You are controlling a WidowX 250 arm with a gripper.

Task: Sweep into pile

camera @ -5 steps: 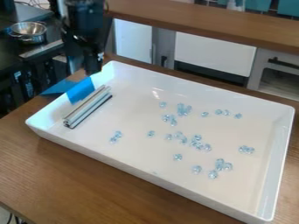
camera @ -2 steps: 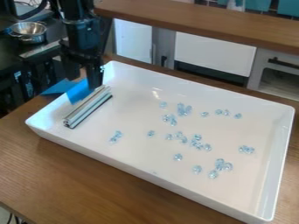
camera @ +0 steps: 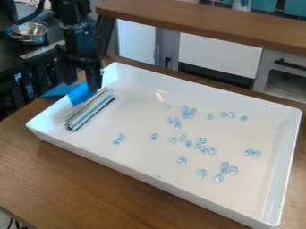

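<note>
Beads (camera: 182,160), see-thru, lt blue, sm, scattered

A white tray (camera: 285,156) sits on the wooden counter (camera: 90,188). The gripper (camera: 81,79) hangs at its far left, fingers apart, close to blue tape (camera: 79,95) on the tray's left wall. Silvery bars (camera: 90,109) lie inside along that wall. Clear bluish beads (camera: 224,168) are scattered in small clusters and singly, mostly across the tray's middle and right. A metal bowl (camera: 30,30) stands at the far left, beyond the counter.
</note>
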